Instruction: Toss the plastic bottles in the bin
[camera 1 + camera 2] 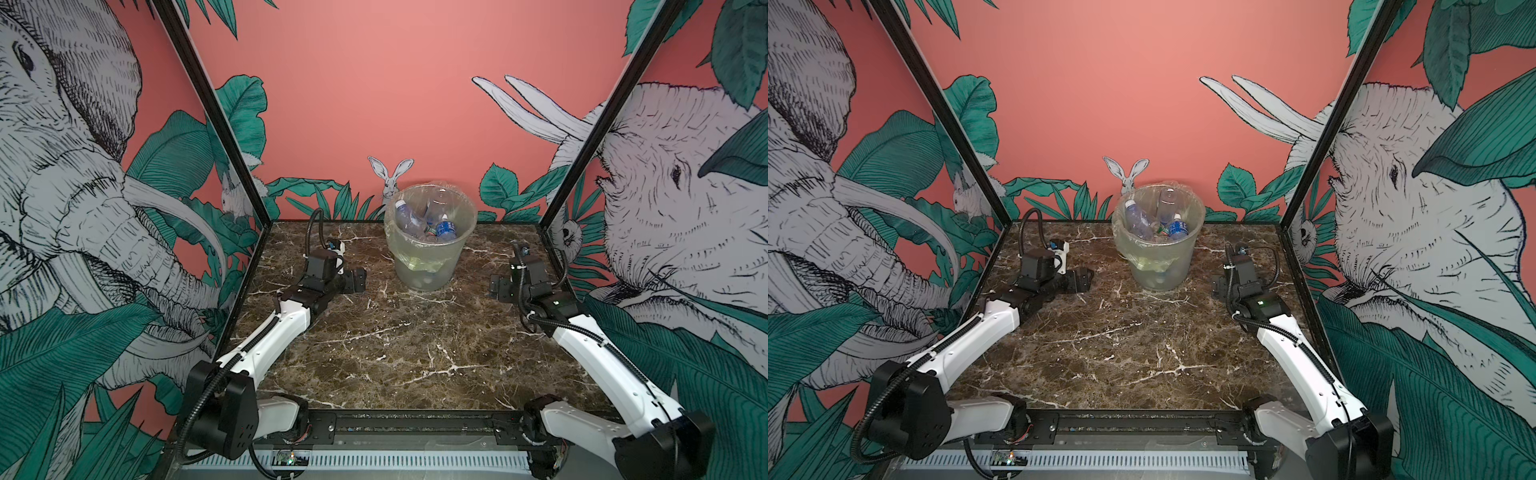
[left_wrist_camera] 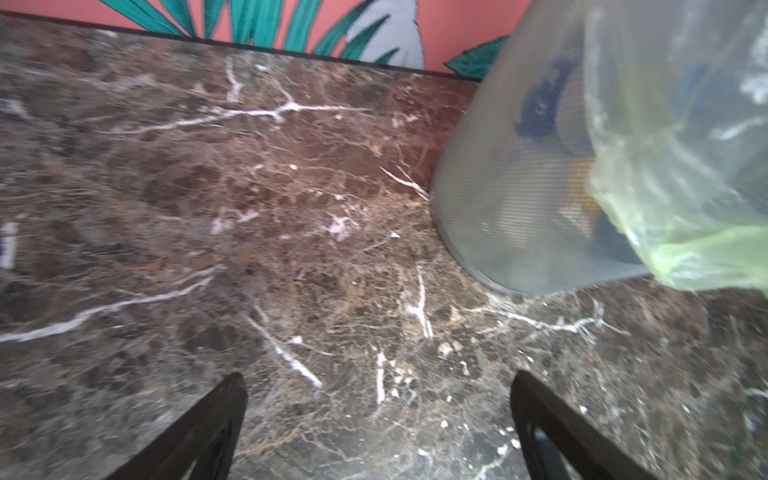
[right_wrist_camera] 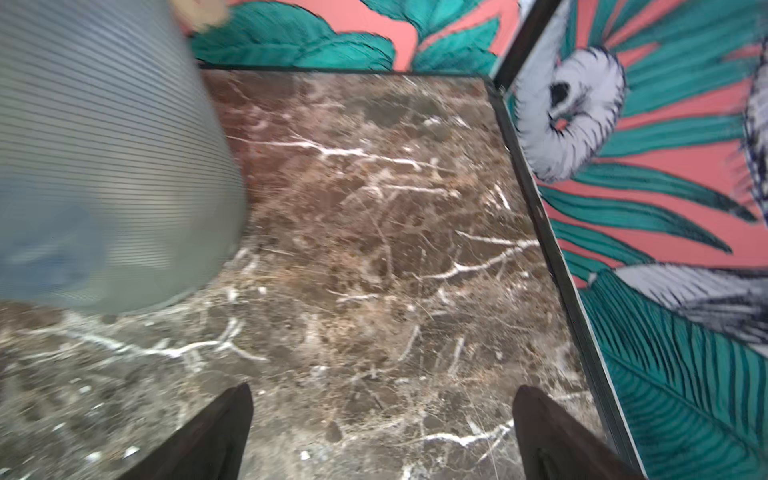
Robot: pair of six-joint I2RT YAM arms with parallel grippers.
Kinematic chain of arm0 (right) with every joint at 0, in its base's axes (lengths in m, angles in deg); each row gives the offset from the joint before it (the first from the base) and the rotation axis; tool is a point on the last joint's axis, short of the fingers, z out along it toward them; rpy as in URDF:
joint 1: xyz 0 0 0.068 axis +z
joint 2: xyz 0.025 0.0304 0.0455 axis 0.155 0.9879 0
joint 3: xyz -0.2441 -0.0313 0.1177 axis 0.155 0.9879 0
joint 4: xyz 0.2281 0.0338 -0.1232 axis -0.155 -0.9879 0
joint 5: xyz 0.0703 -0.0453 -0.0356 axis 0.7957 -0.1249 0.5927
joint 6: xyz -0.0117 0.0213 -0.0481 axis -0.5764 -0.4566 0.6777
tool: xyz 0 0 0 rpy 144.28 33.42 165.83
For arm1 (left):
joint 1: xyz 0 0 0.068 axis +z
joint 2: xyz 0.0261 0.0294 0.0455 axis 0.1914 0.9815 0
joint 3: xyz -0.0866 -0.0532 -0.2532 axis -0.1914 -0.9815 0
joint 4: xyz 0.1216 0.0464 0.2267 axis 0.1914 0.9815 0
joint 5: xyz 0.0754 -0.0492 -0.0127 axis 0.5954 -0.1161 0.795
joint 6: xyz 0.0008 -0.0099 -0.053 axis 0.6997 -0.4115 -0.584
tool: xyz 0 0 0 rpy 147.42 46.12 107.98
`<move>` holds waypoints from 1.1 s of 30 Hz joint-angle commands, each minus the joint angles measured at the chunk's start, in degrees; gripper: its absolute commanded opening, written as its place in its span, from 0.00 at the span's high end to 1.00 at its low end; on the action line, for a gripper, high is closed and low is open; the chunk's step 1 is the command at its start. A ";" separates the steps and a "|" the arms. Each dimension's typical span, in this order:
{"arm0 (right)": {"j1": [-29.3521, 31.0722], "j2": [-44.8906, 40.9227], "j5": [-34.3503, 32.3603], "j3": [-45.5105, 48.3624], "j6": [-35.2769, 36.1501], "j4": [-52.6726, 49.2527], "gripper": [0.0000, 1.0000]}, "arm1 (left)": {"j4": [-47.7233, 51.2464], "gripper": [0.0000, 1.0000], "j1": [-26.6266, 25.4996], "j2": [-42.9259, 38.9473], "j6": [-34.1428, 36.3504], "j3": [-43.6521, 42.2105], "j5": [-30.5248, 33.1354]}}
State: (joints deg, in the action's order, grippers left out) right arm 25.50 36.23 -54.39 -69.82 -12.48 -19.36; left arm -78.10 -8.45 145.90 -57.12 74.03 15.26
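- The bin (image 1: 424,270) stands upright in the middle of both top views, toward the far edge of the marble table (image 1: 395,345). It is just in front of the painted rabbit (image 1: 390,176) on the pink back wall.
- A clear yellowish bag (image 1: 417,261) lines the bin. Its edge folds over the rim, and a bunch of it hangs down the near wall.
- The plastic bottles (image 1: 446,230) lie piled at angles inside the bin. One with a blue label and white cap sits at the right of the opening, and a clear bottle (image 1: 407,219) leans at the left.
- More shapes show dimly through the translucent wall lower down; their number cannot be told.
- The left gripper (image 1: 354,280) sits low over the table at centre left of both top views, left of the bin and apart from it. Whether it touches the marble cannot be told.
- In the left wrist view its dark fingers (image 2: 224,415) are spread wide with bare marble between them. The bin (image 2: 498,166) and its bag (image 2: 685,187) show close ahead.
- The right gripper (image 1: 498,286) sits low at centre right of both top views, right of the bin and apart from it.
- In the right wrist view its fingers (image 3: 540,424) also stand wide apart over bare marble. The blurred bin (image 3: 104,145) shows on one side and the table's edge with the leafy side wall (image 3: 665,208) on the other.
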 commanded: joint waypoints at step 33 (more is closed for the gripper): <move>-11.76 8.09 2.59 23.05 12.73 48.01 0.01 | -33.49 0.01 15.68 2.81 21.20 -18.63 3.70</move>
State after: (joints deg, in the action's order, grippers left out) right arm 13.82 45.71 -52.07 -48.23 -3.63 17.01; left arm -106.86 6.69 147.56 -38.61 56.83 20.20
